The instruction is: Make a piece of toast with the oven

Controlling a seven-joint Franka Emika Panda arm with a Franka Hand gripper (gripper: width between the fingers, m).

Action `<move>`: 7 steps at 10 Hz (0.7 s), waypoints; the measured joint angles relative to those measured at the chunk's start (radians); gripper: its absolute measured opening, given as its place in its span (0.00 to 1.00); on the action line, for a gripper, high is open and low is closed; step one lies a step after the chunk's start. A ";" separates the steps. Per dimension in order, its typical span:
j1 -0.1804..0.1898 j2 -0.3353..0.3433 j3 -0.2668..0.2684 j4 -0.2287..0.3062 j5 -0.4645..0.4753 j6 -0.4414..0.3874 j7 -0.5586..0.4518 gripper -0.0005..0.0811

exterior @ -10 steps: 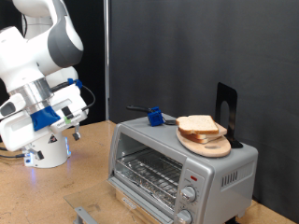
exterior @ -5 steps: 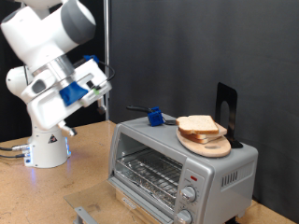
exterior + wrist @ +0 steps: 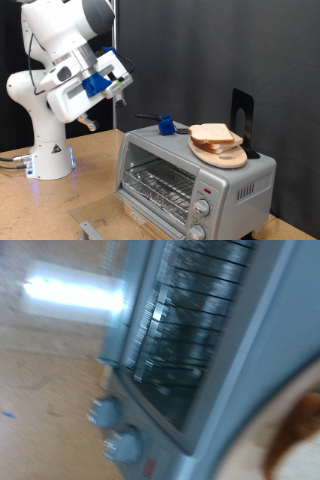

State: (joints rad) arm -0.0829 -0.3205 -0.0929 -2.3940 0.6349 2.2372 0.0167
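The silver toaster oven (image 3: 190,175) stands on the wooden table at the exterior view's right, its glass door open. Slices of pale toast (image 3: 212,133) lie stacked on a round wooden board (image 3: 222,155) on the oven's top. My gripper (image 3: 122,86) hangs in the air up and to the left of the oven, apart from it and with nothing seen in it. The wrist view is blurred. It shows the oven's glass door (image 3: 190,330), two knobs (image 3: 112,430) and an edge of toast (image 3: 298,438), but no fingers.
A blue-handled tool (image 3: 162,124) lies on the oven's top beside the board. A black stand (image 3: 242,118) rises behind the board. The robot base (image 3: 50,155) is at the left. The open oven door's handle is at the front.
The arm has swung up and to the right, carrying the gripper from low near the robot base to a spot high up, closer to the oven. The oven and toast have not moved.
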 joint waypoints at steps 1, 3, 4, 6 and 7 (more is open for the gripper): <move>0.030 -0.019 0.004 0.000 0.050 0.001 -0.058 0.99; 0.071 -0.062 0.025 -0.001 0.066 0.001 -0.131 0.99; 0.078 -0.084 0.051 -0.002 0.049 0.006 -0.139 0.99; 0.087 -0.131 0.117 -0.016 0.003 0.055 -0.149 0.99; 0.088 -0.156 0.153 -0.024 -0.033 0.059 -0.135 0.99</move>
State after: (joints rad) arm 0.0048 -0.4767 0.0601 -2.4182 0.6015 2.2961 -0.1188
